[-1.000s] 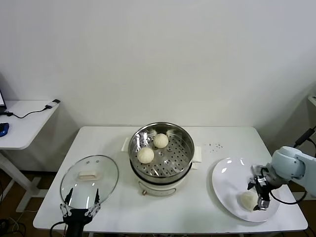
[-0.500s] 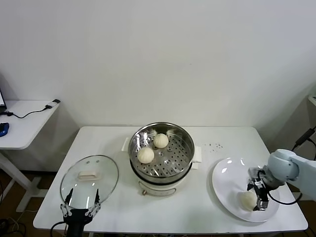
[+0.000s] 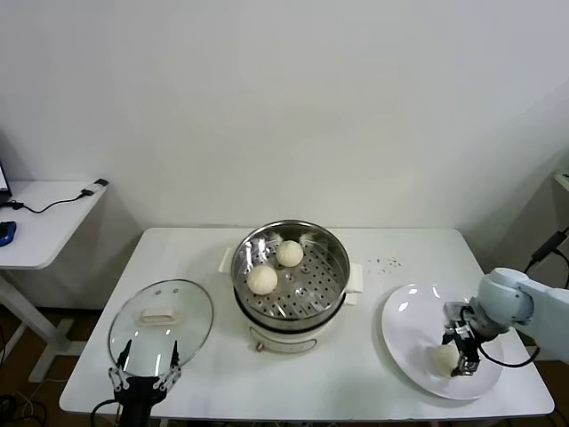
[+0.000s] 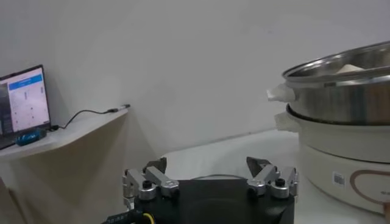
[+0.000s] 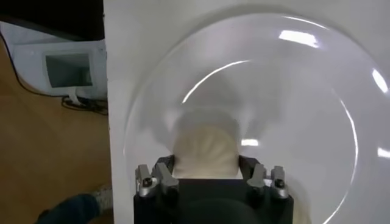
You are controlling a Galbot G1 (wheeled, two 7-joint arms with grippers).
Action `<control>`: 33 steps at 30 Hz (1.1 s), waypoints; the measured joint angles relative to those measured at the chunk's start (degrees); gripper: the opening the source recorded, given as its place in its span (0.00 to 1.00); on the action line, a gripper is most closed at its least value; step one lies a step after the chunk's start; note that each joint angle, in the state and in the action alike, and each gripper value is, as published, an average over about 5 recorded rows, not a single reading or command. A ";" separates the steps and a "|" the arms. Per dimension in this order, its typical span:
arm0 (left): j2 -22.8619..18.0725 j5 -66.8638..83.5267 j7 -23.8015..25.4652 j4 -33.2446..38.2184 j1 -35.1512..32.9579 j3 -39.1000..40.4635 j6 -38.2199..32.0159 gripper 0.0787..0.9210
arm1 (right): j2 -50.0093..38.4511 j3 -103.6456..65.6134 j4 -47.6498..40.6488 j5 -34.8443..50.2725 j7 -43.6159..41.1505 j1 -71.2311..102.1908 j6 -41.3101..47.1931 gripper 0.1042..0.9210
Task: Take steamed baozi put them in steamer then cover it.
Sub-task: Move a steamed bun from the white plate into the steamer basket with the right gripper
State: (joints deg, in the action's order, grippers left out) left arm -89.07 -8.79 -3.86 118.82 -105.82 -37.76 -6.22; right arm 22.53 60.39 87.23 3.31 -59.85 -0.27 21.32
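— Steamed baozi [image 3: 444, 358]: where is it?
— On the white plate [image 3: 411, 331], right of the steamer [image 3: 291, 286], whose tray holds two more buns [image 3: 262, 279].
— And the right gripper [image 3: 456, 355]?
— Its wrist camera shows the fingers [image 5: 163, 175] hugging the bun's sides; the head camera hides this.
— The left gripper [image 4: 210, 183]?
— Spread wide, holding nothing, at the table edge by the cover [image 3: 161, 324].
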 measured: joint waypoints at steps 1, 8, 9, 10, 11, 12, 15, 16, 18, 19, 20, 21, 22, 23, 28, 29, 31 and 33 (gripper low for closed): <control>0.00 -0.02 0.00 0.03 -0.01 0.01 0.01 0.88 | 0.21 0.32 -0.22 -0.02 -0.25 -0.67 -0.64 0.71; 0.00 -0.08 -0.02 0.28 -0.34 -0.07 0.03 0.88 | 3.55 6.50 -1.67 0.32 -3.04 -10.97 -8.28 0.70; 0.00 -0.08 -0.02 0.30 -0.37 -0.10 0.04 0.88 | 4.37 7.76 -1.89 0.48 -3.52 -13.10 -9.71 0.69; 0.00 -0.08 -0.03 0.32 -0.40 -0.12 0.05 0.88 | 5.30 9.03 -2.15 0.65 -4.00 -15.29 -11.18 0.69; 0.00 -0.08 -0.03 0.33 -0.41 -0.14 0.05 0.88 | 6.36 10.34 -2.44 0.84 -4.49 -17.61 -12.73 0.70; 0.00 -0.09 -0.03 0.33 -0.41 -0.15 0.06 0.88 | 7.51 11.63 -2.79 1.01 -4.96 -19.95 -14.33 0.70; -0.05 -0.10 -0.03 0.33 -0.38 -0.15 0.11 0.88 | 11.36 14.95 -4.11 1.35 -6.21 -26.63 -19.18 0.70; -0.08 -0.11 -0.03 0.33 -0.37 -0.14 0.12 0.88 | 12.73 15.83 -4.64 1.42 -6.57 -28.63 -20.80 0.70; -0.14 -0.13 -0.03 0.33 -0.34 -0.12 0.17 0.88 | 15.64 17.34 -5.82 1.50 -7.23 -32.42 -24.11 0.70; -0.15 -0.15 -0.03 0.32 -0.33 -0.11 0.21 0.88 | 17.13 17.98 -6.43 1.53 -7.52 -34.15 -25.76 0.70; -0.16 -0.17 -0.03 0.32 -0.32 -0.10 0.26 0.88 | 18.65 18.55 -7.05 1.54 -7.77 -35.78 -27.42 0.70; -0.16 -0.20 -0.03 0.32 -0.29 -0.09 0.32 0.88 | 20.18 19.05 -7.64 1.52 -7.99 -37.28 -29.05 0.70; -0.16 -0.24 -0.03 0.31 -0.25 -0.07 0.38 0.88 | 21.71 19.46 -8.18 1.48 -8.18 -38.62 -30.64 0.70; -0.15 -0.29 -0.03 0.31 -0.20 -0.05 0.44 0.88 | 23.25 19.80 -8.67 1.41 -8.34 -39.81 -32.21 0.70; -0.14 -0.39 -0.03 0.33 -0.03 0.13 0.61 0.88 | 30.87 20.49 -10.07 0.81 -8.69 -43.62 -38.85 0.70; -0.14 -0.39 -0.03 0.34 -0.07 0.15 0.60 0.88 | 32.32 20.52 -10.18 0.59 -8.70 -44.03 -39.94 0.70; -0.13 -0.38 -0.03 0.32 -0.20 0.15 0.54 0.88 | 35.08 20.54 -10.25 0.08 -8.66 -44.55 -41.81 0.70; -0.09 -0.37 -0.03 0.26 -0.38 0.19 0.43 0.88 | 37.65 20.56 -10.19 -0.48 -8.56 -44.78 -43.31 0.70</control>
State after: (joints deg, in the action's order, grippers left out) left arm -89.17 -9.16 -3.88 119.09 -106.20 -37.56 -5.79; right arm 60.18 80.94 77.04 2.83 -68.41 -45.05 -21.99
